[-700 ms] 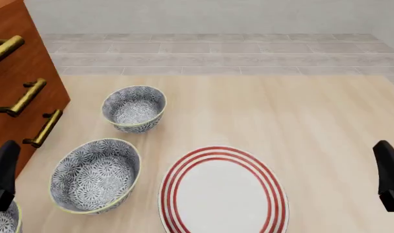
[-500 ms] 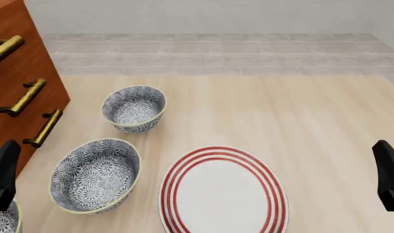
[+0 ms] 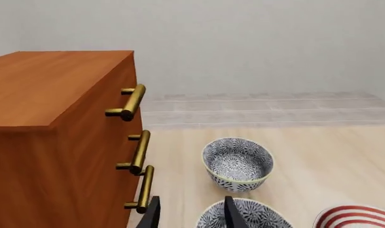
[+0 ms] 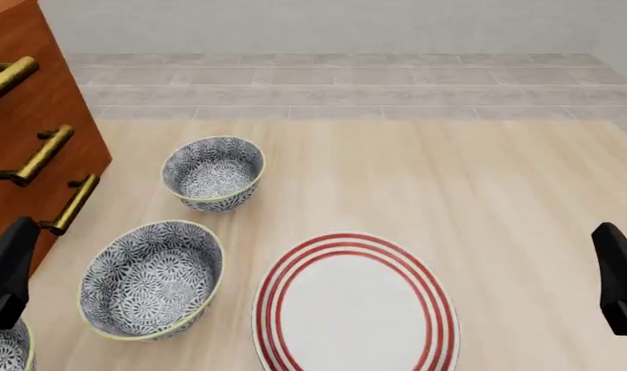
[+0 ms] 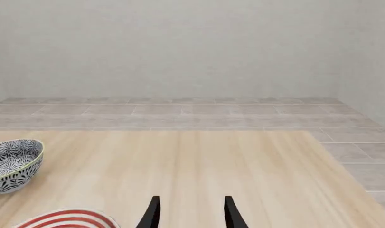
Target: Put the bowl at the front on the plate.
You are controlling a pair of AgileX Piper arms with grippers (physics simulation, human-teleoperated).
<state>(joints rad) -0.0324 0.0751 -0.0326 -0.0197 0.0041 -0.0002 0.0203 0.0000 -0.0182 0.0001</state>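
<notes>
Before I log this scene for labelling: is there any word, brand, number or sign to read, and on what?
None: no readable text in any view.
The bowls carry only a floral pattern.
The plate has only red rings.
The cabinet is bare wood with brass handles.

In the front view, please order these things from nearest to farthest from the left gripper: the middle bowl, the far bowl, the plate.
From the left gripper, at the view's left edge:
1. The middle bowl, just to its right.
2. The far bowl, farther back, beside the cabinet.
3. The plate, over toward the table's middle.
</notes>
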